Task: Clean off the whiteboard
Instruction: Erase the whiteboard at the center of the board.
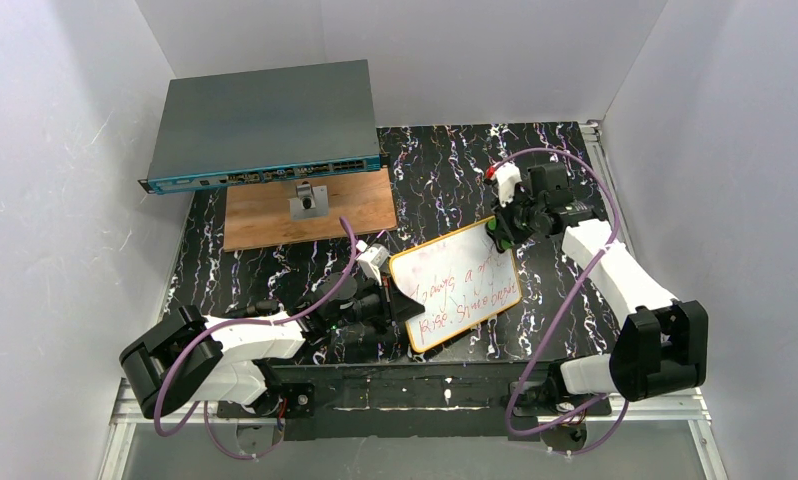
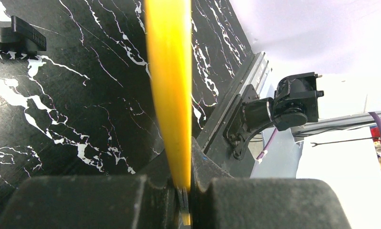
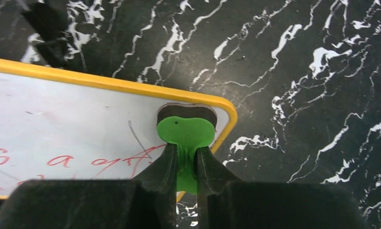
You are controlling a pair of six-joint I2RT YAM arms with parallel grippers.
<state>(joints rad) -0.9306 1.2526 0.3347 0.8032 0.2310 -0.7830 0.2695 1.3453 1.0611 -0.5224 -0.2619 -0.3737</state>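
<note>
My left gripper is clamped on the edge of the whiteboard on the black table, my right gripper pinches a green eraser at its far corner, and the red writing is unwiped, so I judge the next move a firm sweep across it.

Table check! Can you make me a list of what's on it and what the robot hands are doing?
Surface: black marbled table, no spills seen.
Job's things: whiteboard with red writing on it; green eraser at its corner.
Clutter: wooden board with a small metal piece on it; grey box behind.
Grippers: left gripper shut on the whiteboard's edge; right gripper shut on the eraser.
Cables: purple cables loop along both arms.
Surroundings: white walls on three sides.
</note>
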